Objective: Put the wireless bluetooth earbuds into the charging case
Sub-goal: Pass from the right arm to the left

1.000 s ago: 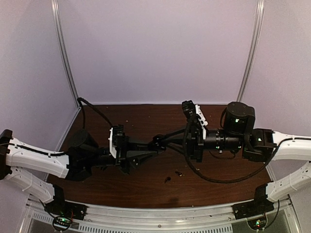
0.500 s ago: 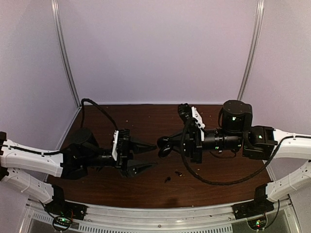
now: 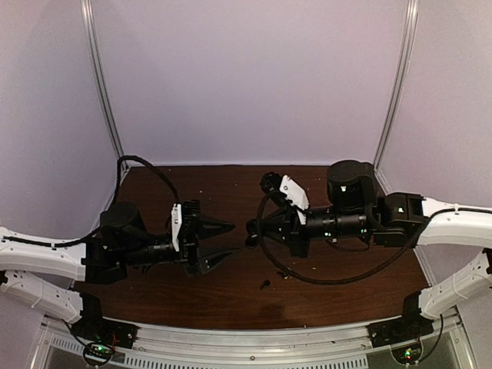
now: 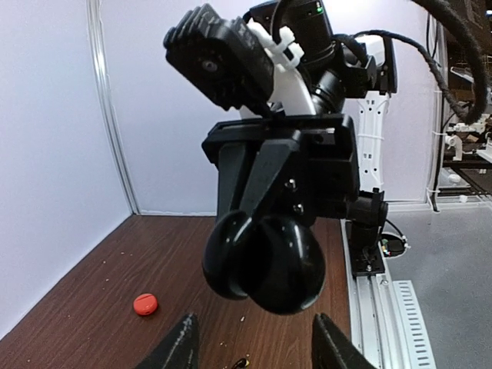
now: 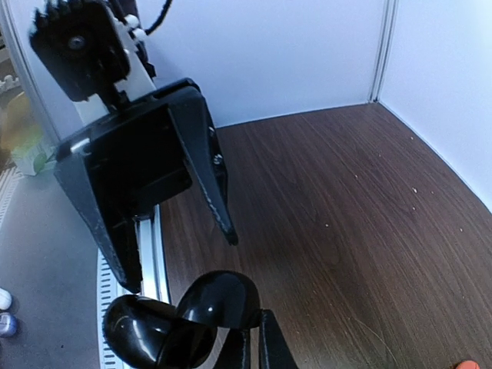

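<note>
Above mid-bench [image 3: 215,184], the right jaws pinch the black charging case [image 4: 265,257] by its edge, its two halves open. The left jaws face it, partly spread and empty. One red-orange object [image 4: 145,304] lies on the wood (its shape is blurry). A dark speck [image 3: 265,284] nearby is too small to identify.

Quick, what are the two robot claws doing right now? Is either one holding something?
Left gripper: open, holding nothing.
Right gripper: closed, holding the black round case.
</note>
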